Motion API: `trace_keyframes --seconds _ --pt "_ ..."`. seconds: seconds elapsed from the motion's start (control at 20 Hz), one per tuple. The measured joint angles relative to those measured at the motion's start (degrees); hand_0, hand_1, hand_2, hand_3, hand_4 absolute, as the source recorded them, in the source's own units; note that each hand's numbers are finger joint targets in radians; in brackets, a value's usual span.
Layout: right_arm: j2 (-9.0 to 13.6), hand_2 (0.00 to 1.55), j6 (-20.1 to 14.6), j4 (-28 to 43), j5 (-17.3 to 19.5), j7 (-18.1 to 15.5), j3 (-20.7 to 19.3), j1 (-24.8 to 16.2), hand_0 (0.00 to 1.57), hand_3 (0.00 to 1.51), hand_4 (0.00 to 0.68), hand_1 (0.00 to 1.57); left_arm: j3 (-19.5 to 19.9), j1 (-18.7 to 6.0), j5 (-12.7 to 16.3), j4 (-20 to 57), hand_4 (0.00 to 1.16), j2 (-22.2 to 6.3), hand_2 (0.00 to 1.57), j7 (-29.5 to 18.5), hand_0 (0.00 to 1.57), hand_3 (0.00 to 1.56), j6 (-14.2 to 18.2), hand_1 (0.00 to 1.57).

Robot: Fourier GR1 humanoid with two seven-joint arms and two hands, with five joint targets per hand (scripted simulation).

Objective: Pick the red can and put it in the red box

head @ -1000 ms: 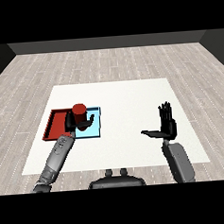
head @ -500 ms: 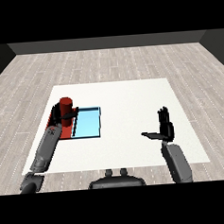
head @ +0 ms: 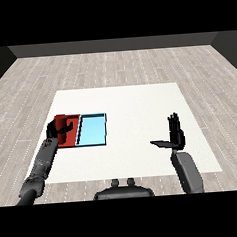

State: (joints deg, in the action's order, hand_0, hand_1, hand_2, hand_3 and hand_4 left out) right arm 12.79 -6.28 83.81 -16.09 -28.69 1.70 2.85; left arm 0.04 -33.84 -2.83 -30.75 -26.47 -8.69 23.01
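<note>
The red can (head: 64, 125) is upright over the red tray (head: 72, 140) and hard to tell apart from the tray's own colour. My left hand (head: 54, 129) is curled round the can from the left, with dark fingers showing on both sides of it. Whether the can rests on the tray floor or hangs just above it I cannot tell. My right hand (head: 176, 134) stands far off on the right side of the table, open, fingers pointing up and thumb stretched left, holding nothing.
The light blue tray (head: 92, 130) lies directly to the right of the red tray, touching it. Both sit on the left part of the white table (head: 135, 109). My left forearm (head: 42, 163) runs in from the lower left.
My left hand has carried the red can leftward, from over the seam with the light blue tray to over the red tray. The right hand has barely moved.
</note>
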Motion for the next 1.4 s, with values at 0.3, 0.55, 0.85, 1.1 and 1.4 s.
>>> trace_keyframes --seconds 0.3,0.55,0.85,1.1,1.4 --pt "-0.24 0.0 -0.75 2.21 1.81 -1.13 0.76 -0.4 0.0 0.0 0.0 0.0 0.13 -4.61 -3.24 14.53 0.71 0.57 0.8 1.69 0.85 0.0 2.44 0.85" --pt "-0.85 0.0 -0.8 2.69 2.45 -2.35 1.05 -0.65 0.0 0.0 0.0 0.0 1.78 -7.26 -2.98 21.19 0.51 0.41 0.7 2.44 0.71 0.0 1.19 0.71" --pt "-0.53 0.0 0.92 2.94 1.62 -3.68 0.29 -0.97 0.0 0.0 0.0 0.0 -1.75 -9.18 -7.33 26.37 0.0 -0.63 0.0 4.4 0.0 0.0 -3.29 0.0" --pt "-0.57 0.0 1.76 4.73 0.85 -3.24 0.1 -1.59 0.0 0.0 0.0 0.0 -2.87 -11.5 -8.86 28.94 0.0 -1.48 0.0 9.01 0.0 0.0 -6.07 0.0" --pt "-0.28 0.0 2.59 6.17 0.48 -2.91 -0.23 -1.69 0.0 0.0 0.0 0.0 2.2 -10.02 -4.06 25.36 0.0 -1.01 0.0 3.3 0.0 0.0 -1.8 0.0"
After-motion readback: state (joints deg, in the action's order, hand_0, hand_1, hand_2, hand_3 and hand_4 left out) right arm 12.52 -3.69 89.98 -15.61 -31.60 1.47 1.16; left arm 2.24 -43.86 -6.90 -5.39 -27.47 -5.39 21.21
